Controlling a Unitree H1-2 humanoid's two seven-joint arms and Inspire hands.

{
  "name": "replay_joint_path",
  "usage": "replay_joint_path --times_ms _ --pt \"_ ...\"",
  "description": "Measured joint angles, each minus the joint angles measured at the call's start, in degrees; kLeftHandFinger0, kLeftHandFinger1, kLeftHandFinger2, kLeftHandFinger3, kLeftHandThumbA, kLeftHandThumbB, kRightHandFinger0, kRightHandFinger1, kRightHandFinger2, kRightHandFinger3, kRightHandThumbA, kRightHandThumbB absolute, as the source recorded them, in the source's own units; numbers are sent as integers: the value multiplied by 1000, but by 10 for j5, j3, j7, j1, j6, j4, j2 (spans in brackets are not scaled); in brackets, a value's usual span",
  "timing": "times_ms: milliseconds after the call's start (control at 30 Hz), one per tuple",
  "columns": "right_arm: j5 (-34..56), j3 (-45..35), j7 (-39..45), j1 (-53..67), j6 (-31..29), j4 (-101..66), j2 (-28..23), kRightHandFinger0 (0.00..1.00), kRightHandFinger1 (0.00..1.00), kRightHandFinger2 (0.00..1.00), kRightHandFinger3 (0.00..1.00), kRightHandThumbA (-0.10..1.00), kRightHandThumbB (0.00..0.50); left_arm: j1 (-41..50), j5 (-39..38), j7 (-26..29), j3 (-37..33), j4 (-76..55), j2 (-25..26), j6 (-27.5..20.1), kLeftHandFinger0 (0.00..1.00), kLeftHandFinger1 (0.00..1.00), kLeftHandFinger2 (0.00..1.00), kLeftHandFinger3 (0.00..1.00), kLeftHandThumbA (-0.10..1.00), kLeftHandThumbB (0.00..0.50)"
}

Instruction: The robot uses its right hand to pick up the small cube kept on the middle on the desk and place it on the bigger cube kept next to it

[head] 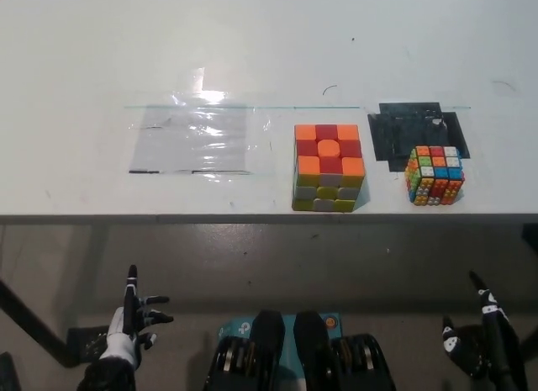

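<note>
At the lower right of the frame the black right hand point(481, 334) hangs below the desk edge, fingers spread, grasping and touching nothing. The left hand point(133, 322) rests at the lower left, likewise splayed and empty.

Up on the white desk point(252, 46), the small cube point(435, 175) sits right of centre, at the front edge of a black patch point(395, 130), well apart from the hand. It looks light, rigid and slick-faced plastic; opposite side faces seem the best purchase, pinched squarely to avoid twisting its layers.

The bigger cube point(329, 168) stands near its left, its flat orange-red top free.
</note>
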Motion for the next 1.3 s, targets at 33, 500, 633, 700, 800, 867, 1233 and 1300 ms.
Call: replay_joint_path --times_ms 33,500,633,700,800,867,1233,1300 --pt "-1 -1 0 0 -1 -3 -1 997 1000 1000 1000 566 87 0 -1 1 1 1 0 -3 5 462 221 81 1000 500" --pt "3 -35 33 12 35 -213 -20 836 936 1000 1000 496 107 0 -6 4 2 2 2 -15 0 432 196 57 1000 500" --pt "2 -33 59 12 57 -270 -31 776 911 1000 1000 492 111 1 -6 4 2 2 2 -17 0 414 171 31 1000 500" --pt "2 -33 72 8 68 -295 -39 739 891 974 1000 417 98 2 -6 4 2 3 3 -18 0 406 171 33 1000 500" --pt "3 -33 91 -10 79 -321 -48 749 893 931 1000 396 107 3 -6 4 0 4 3 -18 0 416 192 54 1000 500" --pt "4 -33 103 -31 84 -329 -55 747 871 912 1000 382 101 3 -6 4 -1 4 4 -19 7 426 194 61 1000 500" --pt "2 -26 148 -152 91 -267 -88 750 930 972 1000 498 117 4 -6 4 -2 4 7 -22 18 438 183 47 1000 500" --pt "-3 -17 152 -166 90 -247 -95 816 1000 1000 1000 539 124 4 -6 4 -2 4 8 -22 16 424 164 30 1000 500"
